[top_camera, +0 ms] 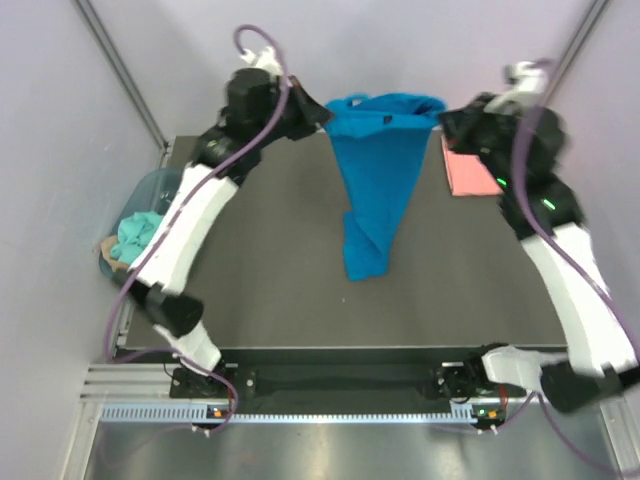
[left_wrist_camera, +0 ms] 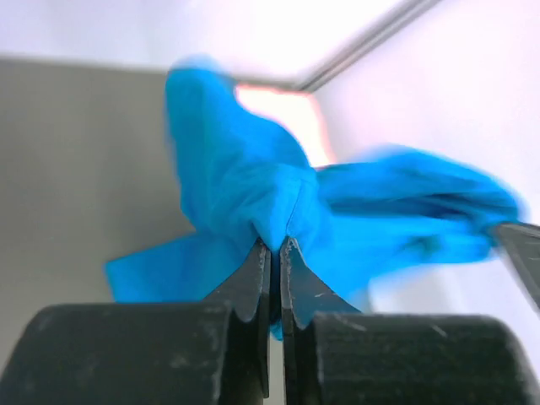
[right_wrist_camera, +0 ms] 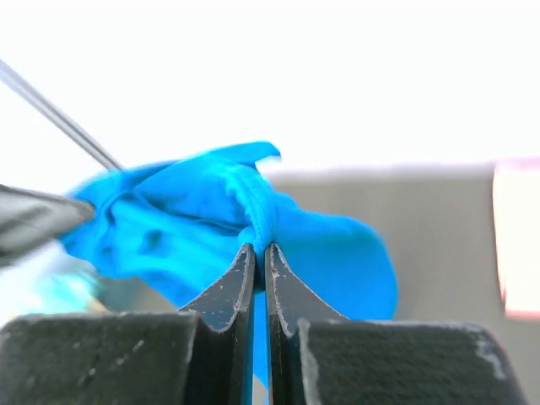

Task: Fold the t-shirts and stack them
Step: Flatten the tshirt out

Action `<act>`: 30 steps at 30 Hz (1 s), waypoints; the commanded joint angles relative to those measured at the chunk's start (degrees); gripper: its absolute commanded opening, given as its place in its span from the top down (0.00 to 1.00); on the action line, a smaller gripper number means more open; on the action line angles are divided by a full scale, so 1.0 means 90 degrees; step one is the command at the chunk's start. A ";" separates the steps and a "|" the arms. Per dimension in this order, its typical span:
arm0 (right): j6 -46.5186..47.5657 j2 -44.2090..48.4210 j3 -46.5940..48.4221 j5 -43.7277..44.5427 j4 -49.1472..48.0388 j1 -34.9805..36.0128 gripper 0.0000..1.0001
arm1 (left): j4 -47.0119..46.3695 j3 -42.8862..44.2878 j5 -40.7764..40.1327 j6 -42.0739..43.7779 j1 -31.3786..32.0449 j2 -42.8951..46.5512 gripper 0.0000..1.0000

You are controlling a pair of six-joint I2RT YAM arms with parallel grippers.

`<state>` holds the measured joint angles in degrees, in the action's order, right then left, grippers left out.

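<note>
So we've got our left fingers [left_wrist_camera: 251,283] and right fingers [right_wrist_camera: 229,291] each pinching the blue shirt [top_camera: 372,190], dangling over the surface [top_camera: 270,280]; pink shirt [top_camera: 470,172] lies far right; tub [top_camera: 150,185] holds teal cloth [top_camera: 135,238].

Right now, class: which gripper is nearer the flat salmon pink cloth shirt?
Right. The right gripper hangs by the salmon pink cloth shirt; the left gripper is far off to its left.

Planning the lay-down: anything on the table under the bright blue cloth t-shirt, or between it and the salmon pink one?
Nothing visible. The bright blue cloth t-shirt hangs pinched by the left gripper and right gripper over bare dark table. The salmon pink shirt lies far right, nothing between.
</note>
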<state>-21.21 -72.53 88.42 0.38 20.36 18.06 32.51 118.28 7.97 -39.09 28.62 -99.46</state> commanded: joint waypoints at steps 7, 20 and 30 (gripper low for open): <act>-0.0991 0.3874 -0.2720 -0.1113 0.0746 -0.0015 1.00 | -0.1160 -0.4817 0.0023 -0.0890 0.0570 0.3449 1.00; -0.2000 0.6438 -0.7413 -0.1898 0.2081 0.0092 0.91 | -0.0888 -0.9696 -0.0504 -0.1243 0.0765 0.5259 0.56; -0.1735 0.5794 -0.6593 -0.1147 0.3196 0.0093 0.65 | -0.1239 -0.7723 -0.0183 0.0211 0.0765 0.3826 0.41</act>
<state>-37.74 -18.57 24.95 -13.96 45.17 18.98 25.52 44.45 3.73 -42.68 35.66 -61.43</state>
